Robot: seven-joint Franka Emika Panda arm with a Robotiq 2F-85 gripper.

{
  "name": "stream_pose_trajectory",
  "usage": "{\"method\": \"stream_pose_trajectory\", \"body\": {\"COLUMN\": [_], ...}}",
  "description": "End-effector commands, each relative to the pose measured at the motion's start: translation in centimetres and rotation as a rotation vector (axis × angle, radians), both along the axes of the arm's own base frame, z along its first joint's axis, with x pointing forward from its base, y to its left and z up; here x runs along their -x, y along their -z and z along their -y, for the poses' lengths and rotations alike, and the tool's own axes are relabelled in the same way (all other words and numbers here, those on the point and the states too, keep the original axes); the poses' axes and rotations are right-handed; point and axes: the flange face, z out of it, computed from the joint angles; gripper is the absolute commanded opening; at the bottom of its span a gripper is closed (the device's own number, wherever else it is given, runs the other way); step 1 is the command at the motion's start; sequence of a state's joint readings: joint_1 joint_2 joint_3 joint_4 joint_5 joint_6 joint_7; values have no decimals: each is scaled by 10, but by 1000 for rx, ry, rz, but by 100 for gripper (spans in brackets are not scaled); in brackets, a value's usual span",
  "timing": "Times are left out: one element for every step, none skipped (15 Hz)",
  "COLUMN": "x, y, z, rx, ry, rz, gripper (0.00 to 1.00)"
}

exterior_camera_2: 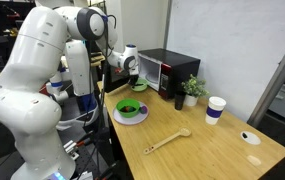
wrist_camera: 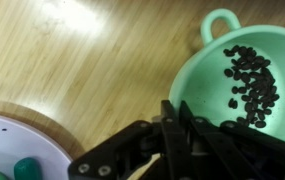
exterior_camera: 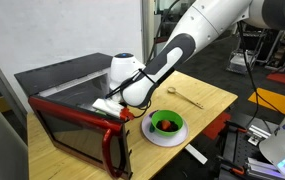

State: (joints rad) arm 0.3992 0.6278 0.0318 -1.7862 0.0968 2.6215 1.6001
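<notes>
Hovering, jaws pinched shut on the rim, the gripper [wrist_camera: 172,126] holds the green cup [wrist_camera: 198,72], and one careless dip could tip its beans [wrist_camera: 250,85] out.

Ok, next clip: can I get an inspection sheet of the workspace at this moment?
Surface: wooden table, no spills seen.
Job's things: green cup holding dark bits, held above the wood; white plate beside it, not touching it.
Clutter: wooden spoon, paper cup, small plant, microwave with its door open.
Grippers: gripper shut, at the green cup; its rim held between the jaws.
Cables: some leads by the robot's base, off the table.
Surroundings: white panel behind the table; lab gear further back, too small to name.
</notes>
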Motion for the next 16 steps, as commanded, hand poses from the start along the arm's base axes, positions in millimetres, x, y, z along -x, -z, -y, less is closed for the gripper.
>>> {"method": "stream_pose_trajectory", "body": {"x": [14, 16, 19, 21, 24, 27, 29, 34, 36, 41, 44, 49, 53, 58, 62, 66], "y": [-9, -9, -11, -9, -9, -9, -8, -8, -6, -6, -5, -5, -5, -5, -6, -7], "z": [13, 15, 16, 19, 20, 22, 25, 26, 30, 32, 35, 38, 41, 44, 47, 50], "rx": [-21, -24, -26, -29, -31, -34, -35, -40, -43, -48, -53, -58, -62, -67, -73, -79], "ry": [1, -1, 4, 4, 6, 8, 9, 11, 15, 18, 24, 26, 31, 35, 39, 41], "rz": [-14, -17, -21, -22, -24, -27, -26, -30, -29, -30, -29, -24, -19, -13, -5, 2], "gripper": [2, 2, 2, 2, 2, 2, 2, 2, 2, 2, 2, 2, 2, 2, 2, 2]}}
